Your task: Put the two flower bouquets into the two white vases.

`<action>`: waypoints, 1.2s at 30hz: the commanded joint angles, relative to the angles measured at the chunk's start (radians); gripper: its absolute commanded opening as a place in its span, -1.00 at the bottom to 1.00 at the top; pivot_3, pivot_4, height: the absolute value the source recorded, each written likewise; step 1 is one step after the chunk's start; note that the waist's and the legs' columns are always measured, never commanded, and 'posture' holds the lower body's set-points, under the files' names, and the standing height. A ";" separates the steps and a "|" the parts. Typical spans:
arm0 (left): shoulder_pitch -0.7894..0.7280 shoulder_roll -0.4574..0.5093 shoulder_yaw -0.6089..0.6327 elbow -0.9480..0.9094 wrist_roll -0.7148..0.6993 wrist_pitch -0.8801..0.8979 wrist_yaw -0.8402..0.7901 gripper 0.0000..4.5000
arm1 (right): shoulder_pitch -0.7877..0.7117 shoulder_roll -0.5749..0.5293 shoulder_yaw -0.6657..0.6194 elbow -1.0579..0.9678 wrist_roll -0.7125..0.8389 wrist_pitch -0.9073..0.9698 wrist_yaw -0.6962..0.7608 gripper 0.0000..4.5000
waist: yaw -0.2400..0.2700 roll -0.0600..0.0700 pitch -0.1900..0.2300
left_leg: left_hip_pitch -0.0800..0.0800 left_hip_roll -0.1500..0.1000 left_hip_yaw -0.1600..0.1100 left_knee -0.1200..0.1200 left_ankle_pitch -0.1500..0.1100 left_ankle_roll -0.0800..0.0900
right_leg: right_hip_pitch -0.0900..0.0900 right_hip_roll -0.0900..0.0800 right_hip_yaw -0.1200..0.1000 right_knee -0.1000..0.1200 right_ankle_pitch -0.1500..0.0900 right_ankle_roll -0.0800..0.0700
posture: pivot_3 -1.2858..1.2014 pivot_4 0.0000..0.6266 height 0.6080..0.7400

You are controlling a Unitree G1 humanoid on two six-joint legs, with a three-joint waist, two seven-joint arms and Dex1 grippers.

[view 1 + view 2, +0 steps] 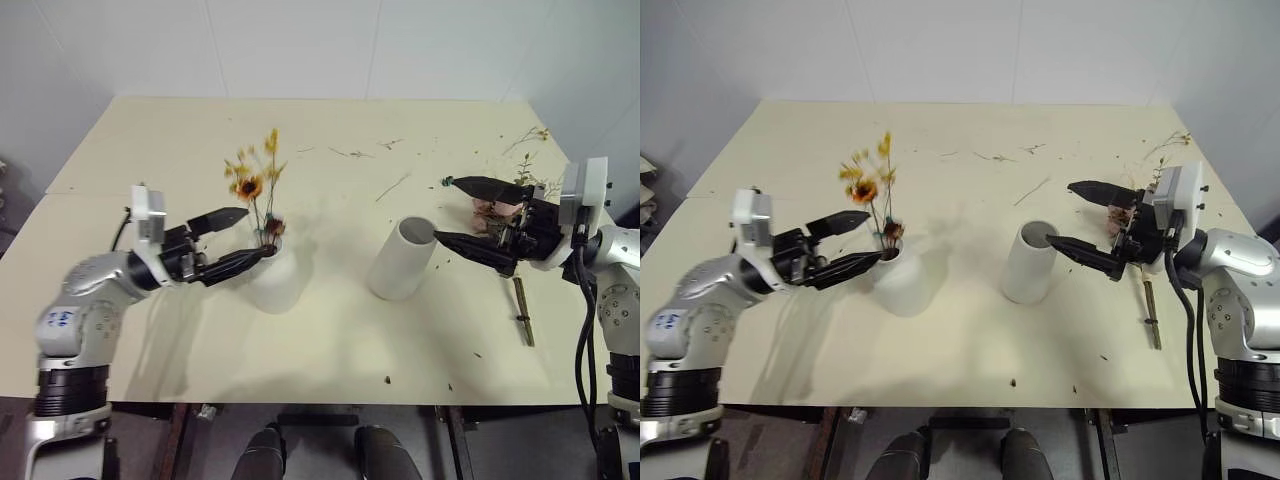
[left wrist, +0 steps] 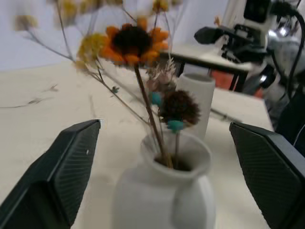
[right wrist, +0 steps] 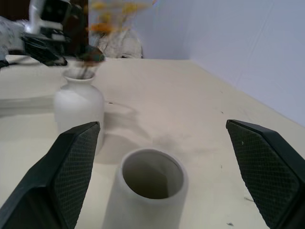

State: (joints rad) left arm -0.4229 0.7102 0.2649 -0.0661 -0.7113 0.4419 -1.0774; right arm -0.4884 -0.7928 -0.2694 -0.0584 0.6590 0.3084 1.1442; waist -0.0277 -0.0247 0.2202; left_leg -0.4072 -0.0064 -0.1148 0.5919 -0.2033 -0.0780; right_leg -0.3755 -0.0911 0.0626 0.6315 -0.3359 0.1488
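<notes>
The thin bouquet of yellow-orange flowers stands upright in the squat white vase, left of the table's middle. My left gripper is open, its fingers on either side of the vase's neck and the stems, not touching them. The taller cylinder vase stands empty to the right. Just right of its mouth my right gripper is open and holds nothing. The pink rose bouquet lies on the table behind that gripper, partly hidden by it, with its stalk pointing toward the front edge.
Loose twigs and a longer one lie on the far half of the cream table. Small scraps sit near the front edge. More sprigs lie at the far right corner. A white wall closes the back.
</notes>
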 commanded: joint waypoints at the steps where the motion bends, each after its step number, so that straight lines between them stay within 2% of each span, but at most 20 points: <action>1: -0.016 0.106 0.058 0.003 0.002 -0.016 -0.080 0.99 | -0.013 -0.106 -0.054 0.068 -0.027 0.073 -0.026 1.00 | 0.004 0.000 0.000 | 0.000 0.000 0.000 0.000 0.000 0.000 | 0.000 0.000 0.000 -0.001 0.000 0.000 | 0.03 -0.52 1.00; 3: -0.037 0.172 0.075 0.012 -0.020 0.007 -0.130 0.99 | -0.038 -0.194 -0.024 0.156 -0.100 0.160 -0.081 1.00 | 0.004 0.000 0.000 | -0.001 0.000 0.000 -0.001 0.000 0.000 | 0.000 -0.001 -0.001 -0.003 0.000 0.000 | 0.03 -0.52 1.00; 5: -0.049 0.199 0.076 -0.005 -0.043 0.028 -0.149 0.99 | -0.062 -0.246 -0.001 0.228 -0.135 0.207 -0.086 1.00 | 0.003 0.000 0.000 | -0.001 -0.001 0.000 -0.002 0.000 0.001 | -0.001 -0.002 -0.001 -0.004 0.000 -0.001 | 0.03 -0.52 1.00; 9: -0.058 0.228 0.094 -0.062 -0.110 0.094 -0.175 0.99 | -0.129 -0.360 0.128 0.401 -0.260 0.356 -0.074 1.00 | -0.001 0.001 0.000 | -0.001 0.000 0.001 -0.006 -0.001 0.001 | -0.002 -0.002 -0.001 -0.005 -0.001 -0.002 | 0.03 -0.52 1.00; 12: -0.057 0.214 0.110 -0.104 -0.137 0.112 -0.148 0.99 | -0.186 -0.382 0.191 0.509 -0.321 0.396 -0.055 1.00 | -0.006 0.001 0.000 | -0.001 0.000 0.002 -0.008 -0.001 0.001 | -0.003 -0.001 -0.001 -0.005 -0.002 -0.002 | 0.03 -0.52 1.00; 18: -0.067 0.165 0.160 -0.142 -0.187 0.104 -0.060 0.99 | -0.342 -0.341 0.360 0.653 -0.440 0.566 -0.039 1.00 | -0.019 0.004 0.002 | -0.001 0.001 0.003 -0.009 -0.001 0.001 | -0.006 0.000 0.001 -0.003 -0.002 -0.002 | 0.03 -0.52 1.00; 30: 0.049 0.128 0.207 -0.263 -0.239 0.121 0.039 0.99 | -0.490 -0.207 0.518 0.859 -0.570 0.678 0.022 1.00 | -0.026 0.004 0.002 | -0.003 0.000 0.004 -0.005 -0.001 0.000 | -0.006 0.000 0.001 -0.003 -0.001 -0.001 | 0.03 -0.52 1.00; 33: 0.067 0.125 0.208 -0.276 -0.240 0.115 0.050 1.00 | -0.489 -0.196 0.559 0.861 -0.609 0.650 0.046 0.73 | -0.025 0.004 0.002 | -0.002 0.001 0.004 -0.003 -0.001 0.000 | -0.005 0.000 0.001 -0.002 -0.001 -0.001 | 0.03 -0.52 1.00; 36: 0.069 0.122 0.201 -0.284 -0.241 0.111 0.062 1.00 | -0.497 -0.184 0.556 0.877 -0.632 0.635 0.039 0.29 | -0.025 0.003 0.001 | -0.001 0.001 0.004 -0.003 -0.001 0.000 | -0.003 0.000 0.001 -0.002 -0.001 0.000 | 0.03 -0.52 1.00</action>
State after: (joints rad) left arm -0.3536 0.8341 0.4339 -0.3100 -0.9269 0.5659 -1.0239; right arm -0.9817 -0.9869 0.2774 0.8000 0.0340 0.9456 1.1685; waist -0.0531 -0.0215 0.2216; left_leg -0.4085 -0.0057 -0.1113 0.5898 -0.2046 -0.0777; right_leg -0.3781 -0.0909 0.0640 0.6291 -0.3370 0.1485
